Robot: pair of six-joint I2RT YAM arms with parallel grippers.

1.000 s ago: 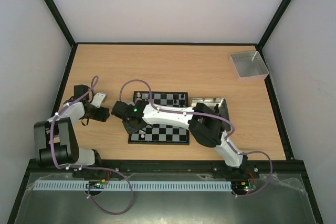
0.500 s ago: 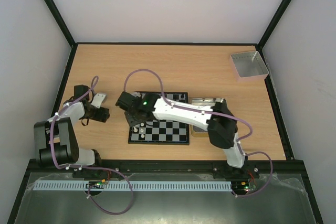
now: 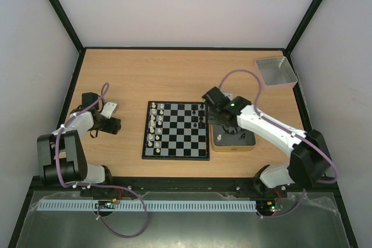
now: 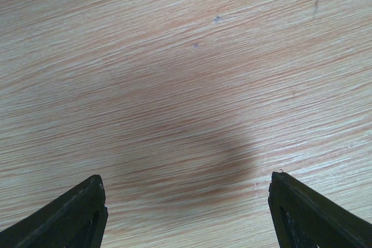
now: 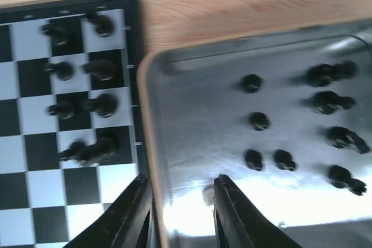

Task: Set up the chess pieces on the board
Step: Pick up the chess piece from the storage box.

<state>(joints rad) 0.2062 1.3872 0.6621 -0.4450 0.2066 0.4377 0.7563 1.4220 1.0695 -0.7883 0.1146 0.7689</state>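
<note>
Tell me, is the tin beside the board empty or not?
Not empty: the right wrist view shows several black pieces lying inside the tin.

Blurred chess pieces [image 5: 104, 104] are perhaps pawns, indistinct.

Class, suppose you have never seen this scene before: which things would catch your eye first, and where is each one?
The checkered board at the centre stands out, with white pieces lined along its left edge and a few black pieces at its right. Just right of it, the right gripper hangs open over a shiny tin holding more black pieces.
</note>
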